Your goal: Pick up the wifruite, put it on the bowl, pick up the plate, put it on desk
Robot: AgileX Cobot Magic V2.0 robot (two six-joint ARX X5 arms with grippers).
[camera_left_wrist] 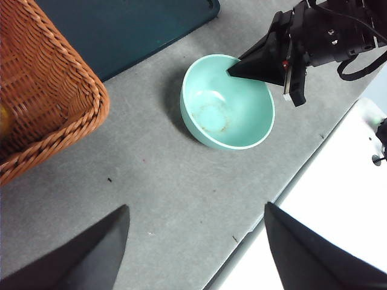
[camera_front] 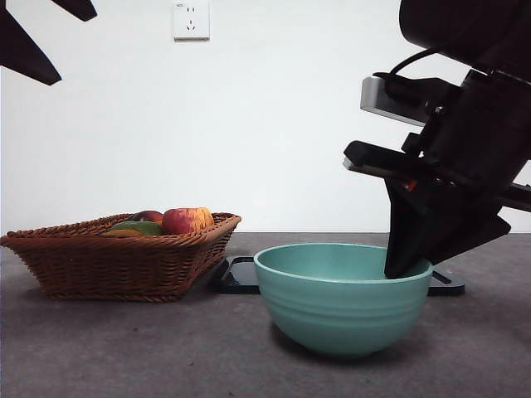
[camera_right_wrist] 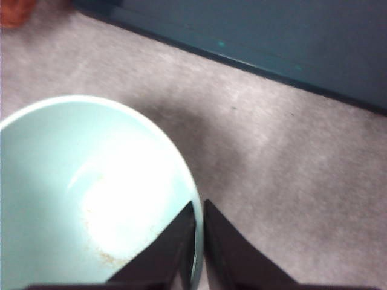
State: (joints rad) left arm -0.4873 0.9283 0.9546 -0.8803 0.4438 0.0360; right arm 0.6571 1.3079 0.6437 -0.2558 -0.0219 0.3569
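Note:
The teal bowl stands on the dark grey desk and is empty in the left wrist view. My right gripper is at the bowl's right rim. In the right wrist view its jaws are shut on the rim, one inside and one outside. A small rounded reddish-brown fruit, seemingly the wifruite, lies partly hidden in the basket. The flat dark plate lies behind the bowl. My left gripper is open and empty, high above the desk.
A brown wicker basket at the left holds a red-and-yellow apple and a green fruit. The desk's front edge runs close by the bowl. A wall socket is on the white wall.

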